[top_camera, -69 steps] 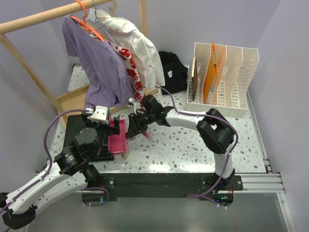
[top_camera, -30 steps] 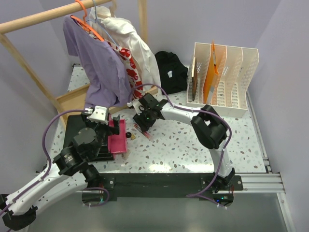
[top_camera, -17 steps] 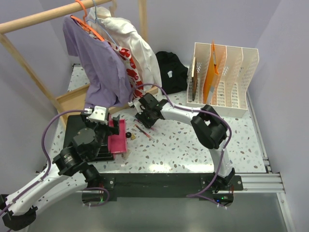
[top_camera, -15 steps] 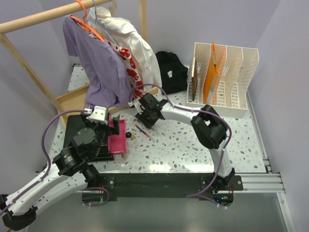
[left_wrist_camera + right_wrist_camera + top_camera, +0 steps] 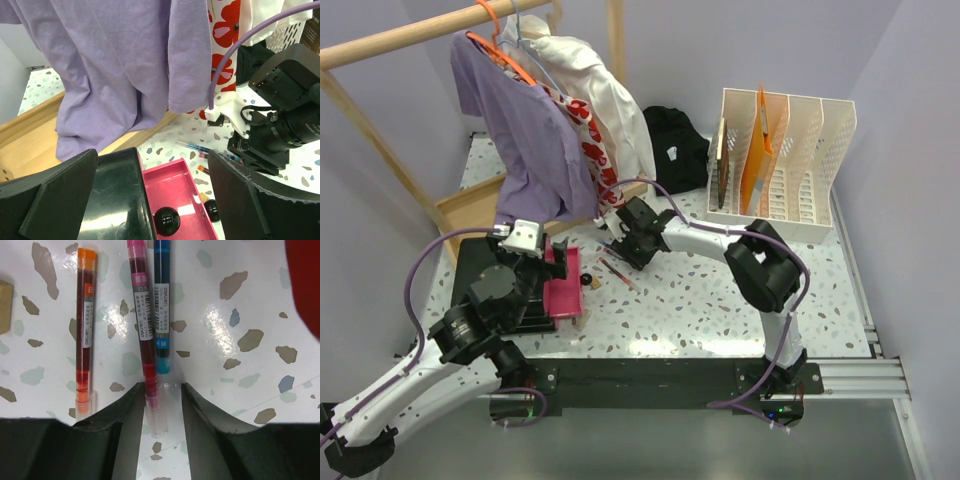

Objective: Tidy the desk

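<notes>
Right hand (image 5: 162, 390) low, astride pink pen (image 5: 142, 325)

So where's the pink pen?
In the right wrist view, the pink pen lies between the orange pen and blue pen, its lower end between the fingers of the right gripper.

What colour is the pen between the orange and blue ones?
Pink-red pen; right wrist view shows it best.

3 pens (image 5: 144, 315) side by side; black cabinet knob juts over pink tray (image 5: 172, 185).
</notes>
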Robot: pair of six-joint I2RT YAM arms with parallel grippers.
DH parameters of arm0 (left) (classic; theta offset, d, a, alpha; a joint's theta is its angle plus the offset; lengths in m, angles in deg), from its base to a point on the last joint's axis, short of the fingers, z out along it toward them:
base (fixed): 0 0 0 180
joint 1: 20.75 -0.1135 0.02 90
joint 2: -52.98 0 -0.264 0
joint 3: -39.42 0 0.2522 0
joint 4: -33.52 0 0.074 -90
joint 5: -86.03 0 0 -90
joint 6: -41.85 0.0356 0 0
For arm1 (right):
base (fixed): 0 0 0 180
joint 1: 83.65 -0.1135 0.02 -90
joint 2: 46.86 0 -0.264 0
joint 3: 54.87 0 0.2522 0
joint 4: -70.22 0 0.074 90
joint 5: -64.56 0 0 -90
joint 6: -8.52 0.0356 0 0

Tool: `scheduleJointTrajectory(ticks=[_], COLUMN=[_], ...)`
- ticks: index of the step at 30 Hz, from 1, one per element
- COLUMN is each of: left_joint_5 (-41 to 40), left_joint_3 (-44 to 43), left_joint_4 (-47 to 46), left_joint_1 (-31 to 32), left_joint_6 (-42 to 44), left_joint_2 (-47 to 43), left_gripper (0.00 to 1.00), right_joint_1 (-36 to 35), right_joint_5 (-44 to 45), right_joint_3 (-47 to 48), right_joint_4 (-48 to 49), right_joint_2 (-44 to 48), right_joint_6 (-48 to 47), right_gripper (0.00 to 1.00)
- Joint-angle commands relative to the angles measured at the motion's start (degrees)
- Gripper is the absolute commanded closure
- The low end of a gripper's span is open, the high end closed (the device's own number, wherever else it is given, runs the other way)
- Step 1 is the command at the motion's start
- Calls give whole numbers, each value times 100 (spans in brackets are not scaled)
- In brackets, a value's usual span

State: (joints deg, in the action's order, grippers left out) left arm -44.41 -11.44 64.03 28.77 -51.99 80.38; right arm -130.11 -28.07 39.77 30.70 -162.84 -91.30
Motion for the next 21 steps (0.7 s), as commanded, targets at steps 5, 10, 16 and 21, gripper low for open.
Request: scheduleJointTrajectory(ticks=[5, 10, 16, 21], left_joint_5=[46, 37, 247, 948], left_joint_3=[-8, 1, 10, -16], left_joint_4=[-252, -251, -295, -506], left_joint_1=[-39, -39, -39, -39], left_joint_6=[14, -12, -82, -442], left_joint_2=[-59, -68, -50, 2], left_gripper=[4, 4, 3, 3], right_joint_1=[49, 58, 119, 295], right_joint_5=[132, -61, -729, -1449], right_joint_3=[-345, -485, -810, -1266], right_joint_4=[-210, -447, -1036, -1396], right_joint_2=[296, 576, 1217, 2034], right_joint_6=[-336, -722, -1451, -1865], right_gripper=[85, 97, 100, 100])
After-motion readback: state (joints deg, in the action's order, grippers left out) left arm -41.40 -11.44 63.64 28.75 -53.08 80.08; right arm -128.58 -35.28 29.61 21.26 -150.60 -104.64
